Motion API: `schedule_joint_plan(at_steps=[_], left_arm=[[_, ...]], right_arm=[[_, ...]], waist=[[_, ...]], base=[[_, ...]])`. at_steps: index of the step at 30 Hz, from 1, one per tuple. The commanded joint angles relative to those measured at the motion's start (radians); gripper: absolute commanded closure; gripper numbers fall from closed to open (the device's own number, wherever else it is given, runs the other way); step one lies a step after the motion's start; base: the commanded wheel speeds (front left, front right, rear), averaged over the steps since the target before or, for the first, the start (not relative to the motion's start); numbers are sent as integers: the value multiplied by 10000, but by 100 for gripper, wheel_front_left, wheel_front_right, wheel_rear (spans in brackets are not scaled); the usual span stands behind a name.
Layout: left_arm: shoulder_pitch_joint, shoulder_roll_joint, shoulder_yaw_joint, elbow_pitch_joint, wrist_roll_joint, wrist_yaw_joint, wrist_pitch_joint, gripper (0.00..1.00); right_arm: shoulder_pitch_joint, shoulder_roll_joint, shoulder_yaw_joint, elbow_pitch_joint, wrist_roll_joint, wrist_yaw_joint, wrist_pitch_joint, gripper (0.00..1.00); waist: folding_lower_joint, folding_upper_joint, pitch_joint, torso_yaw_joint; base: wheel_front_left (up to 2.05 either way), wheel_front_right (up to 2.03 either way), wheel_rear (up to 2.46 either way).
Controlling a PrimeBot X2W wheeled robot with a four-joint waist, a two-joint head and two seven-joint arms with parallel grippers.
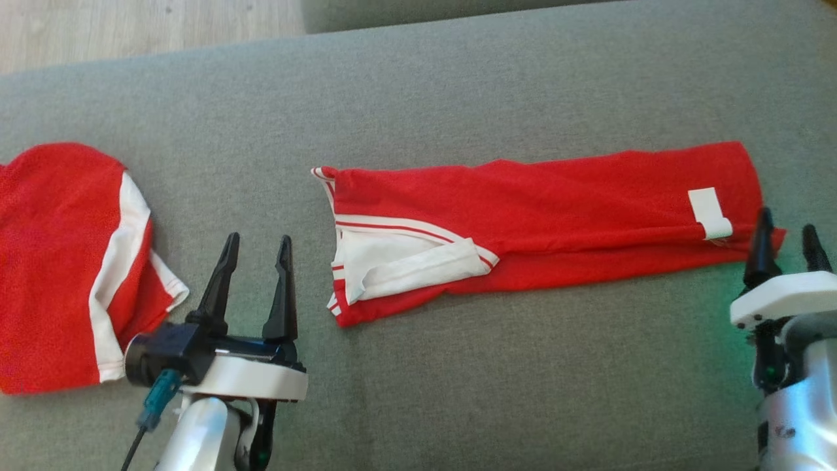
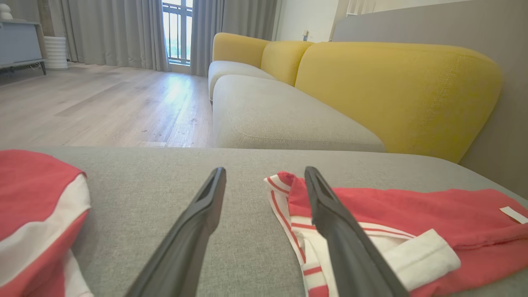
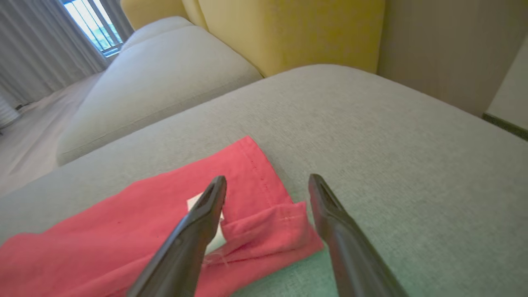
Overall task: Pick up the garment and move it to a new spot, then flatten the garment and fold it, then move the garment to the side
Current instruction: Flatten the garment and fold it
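On the grey cushion (image 1: 458,366), from the head view, the garment (image 1: 556,216) lies folded in a long strip. The left end effector (image 1: 259,239) points forward, left of the garment's striped end, spread wide and empty. The right end effector (image 1: 787,221) stands at the garment's other end, equally wide and empty.

Left wrist view: one finger (image 2: 330,214) overlaps the striped end.

Right wrist view: the fingers frame the garment's hem corner (image 3: 268,231); whether they touch it is unclear.
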State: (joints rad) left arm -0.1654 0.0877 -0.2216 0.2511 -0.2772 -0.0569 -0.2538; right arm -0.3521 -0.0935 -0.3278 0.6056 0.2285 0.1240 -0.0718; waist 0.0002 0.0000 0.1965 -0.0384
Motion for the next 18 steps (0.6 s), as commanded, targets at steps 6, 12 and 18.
schedule_joint_plan(at_steps=[6, 12, 18], left_arm=[[-507, -129, 522, -159, 226, -216, -80, 0], [-628, -231, 632, -105, 354, -354, -80, 0], [-704, -292, 754, -131, 418, -444, -80, 0]], right_arm=[[-1003, 272, -928, 654, -610, 67, 224, 0], [-1598, 383, -2045, 1505, -1318, 67, 481, 0], [-2073, 426, -2231, 2287, -1271, 67, 663, 0]], waist=[[-2, 0, 320, 160], [-2, 0, 525, 253], [-2, 0, 762, 271]], base=[[0, 0, 0], [0, 0, 0], [0, 0, 0]])
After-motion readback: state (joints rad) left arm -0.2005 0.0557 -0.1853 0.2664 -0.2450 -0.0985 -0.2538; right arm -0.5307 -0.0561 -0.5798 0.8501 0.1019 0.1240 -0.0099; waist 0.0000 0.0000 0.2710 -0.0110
